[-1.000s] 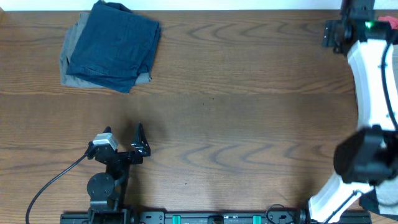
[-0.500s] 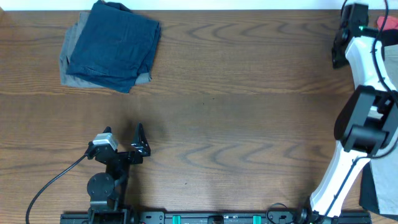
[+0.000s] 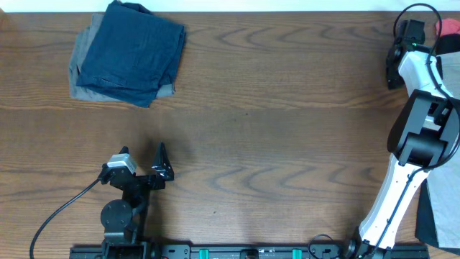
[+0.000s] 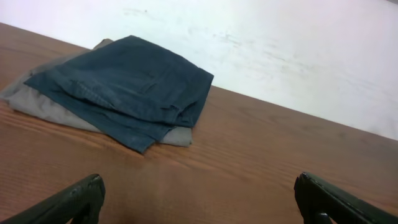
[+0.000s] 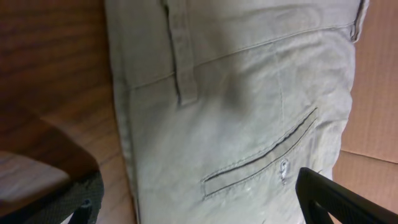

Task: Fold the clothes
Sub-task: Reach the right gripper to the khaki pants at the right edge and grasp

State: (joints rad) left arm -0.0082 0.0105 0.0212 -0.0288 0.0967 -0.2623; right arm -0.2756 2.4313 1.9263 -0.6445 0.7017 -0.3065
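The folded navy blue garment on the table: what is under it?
A folded grey garment lies under the navy blue garment, showing only along its edges. The rest is covered.

Mostly covered by the navy pair (image 3: pixel 133 50): grey pair (image 3: pixel 79 78), showing only along its left and lower edges. Cut off at top and bottom of the right wrist view: khaki pair (image 5: pixel 236 112). Cropped to bare tips at the lower edge: fingers (image 4: pixel 74 199) of the left gripper (image 4: pixel 202 202), likewise the right gripper (image 5: pixel 202 199). Clipped by the overhead edge, not identifiable: pink item (image 3: pixel 448 26).

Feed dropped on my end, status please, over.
Left gripper open, empty. Right gripper open over khaki pair, not gripping. Navy pair folded on grey pair, far left corner. Nothing in the way.
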